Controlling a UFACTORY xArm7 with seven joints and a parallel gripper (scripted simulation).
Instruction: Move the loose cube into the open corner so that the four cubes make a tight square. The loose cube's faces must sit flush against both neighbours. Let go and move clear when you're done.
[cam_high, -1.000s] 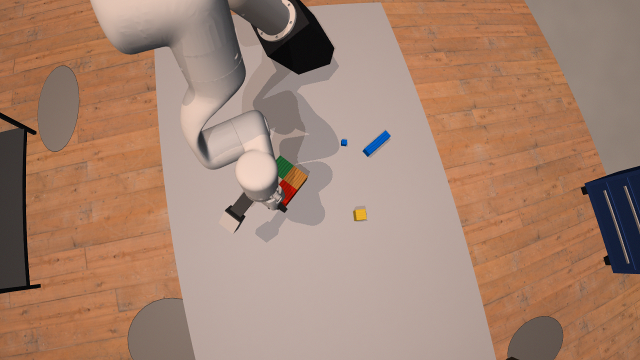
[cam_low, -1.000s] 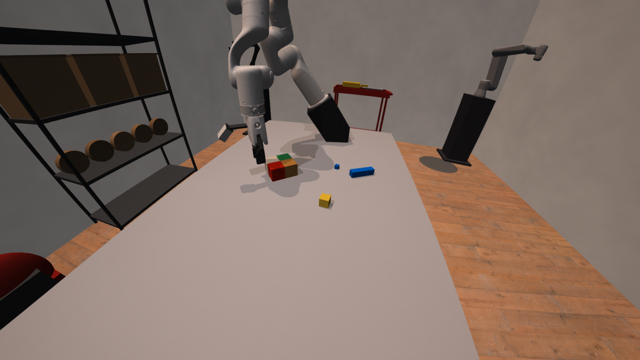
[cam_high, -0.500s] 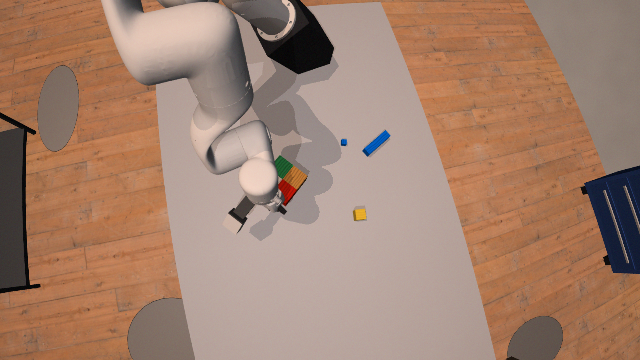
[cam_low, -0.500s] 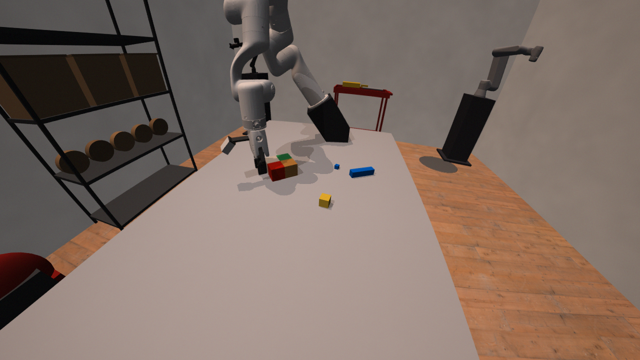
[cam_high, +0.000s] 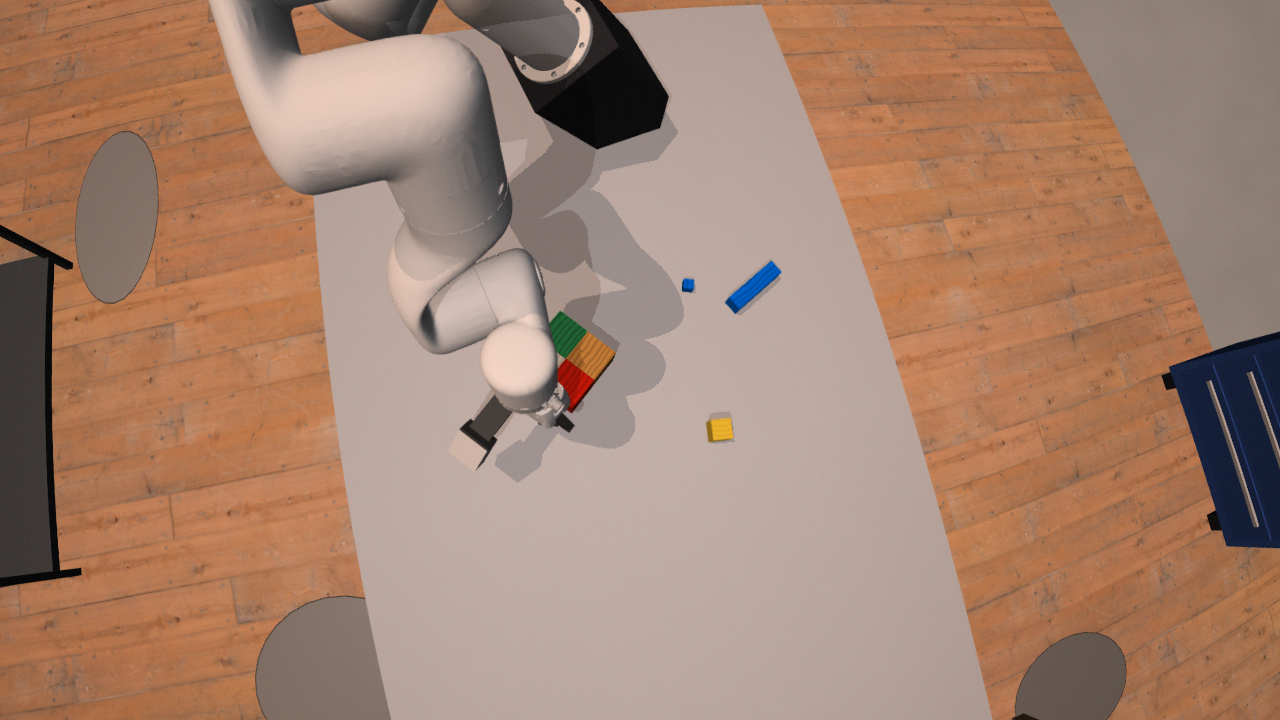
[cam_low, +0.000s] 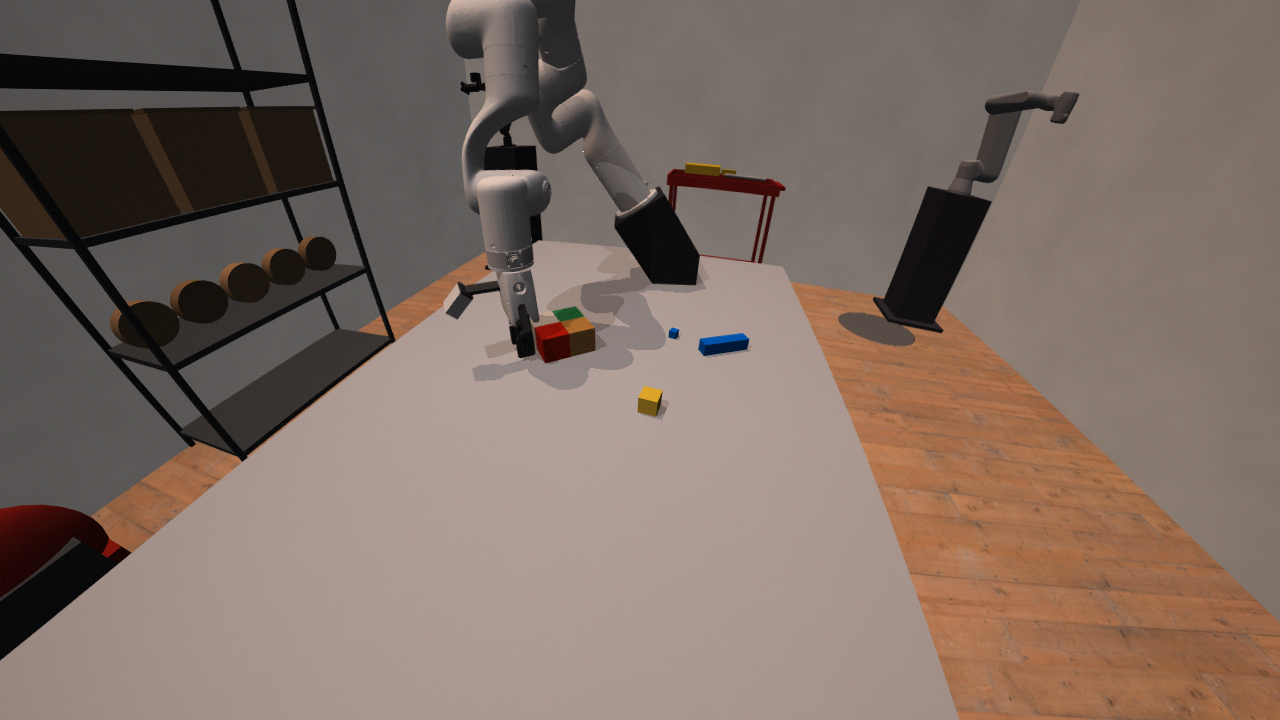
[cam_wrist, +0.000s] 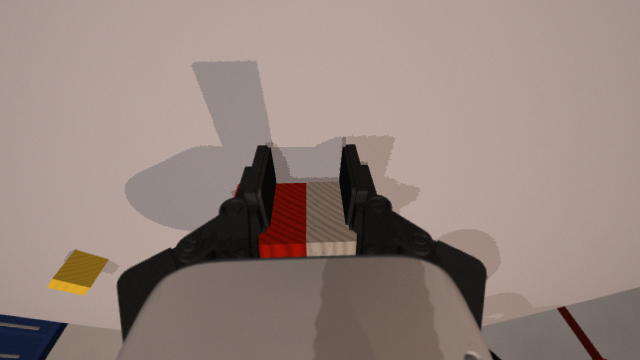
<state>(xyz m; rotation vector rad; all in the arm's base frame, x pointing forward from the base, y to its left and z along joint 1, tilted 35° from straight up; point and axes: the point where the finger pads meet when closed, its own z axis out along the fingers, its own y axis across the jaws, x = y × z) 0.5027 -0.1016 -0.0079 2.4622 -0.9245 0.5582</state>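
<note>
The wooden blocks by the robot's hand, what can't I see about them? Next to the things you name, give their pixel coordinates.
- White block (cam_wrist: 327, 212): its far end, hidden in the wrist view by the end effector's grey body.
- Green block (cam_high: 565, 333) (cam_low: 567, 314): one side, hidden in the top view by the arm.
- Small blue cube (cam_high: 687, 284) (cam_low: 674, 333): its grain, too small in the exterior view.

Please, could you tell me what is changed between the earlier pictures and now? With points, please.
The arm has moved, bringing the gripper (cam_high: 559, 416) (cam_low: 523, 347) (cam_wrist: 307, 163) lower beside the red cube (cam_high: 577, 383) (cam_low: 552, 342) (cam_wrist: 290, 215). I see nothing newly gripped or released. The red, green (cam_high: 567, 333) (cam_low: 567, 314), orange (cam_high: 592, 355) (cam_low: 580, 338) and yellow (cam_high: 720, 429) (cam_low: 649, 401) (cam_wrist: 80, 270) cubes stayed in place.
</note>
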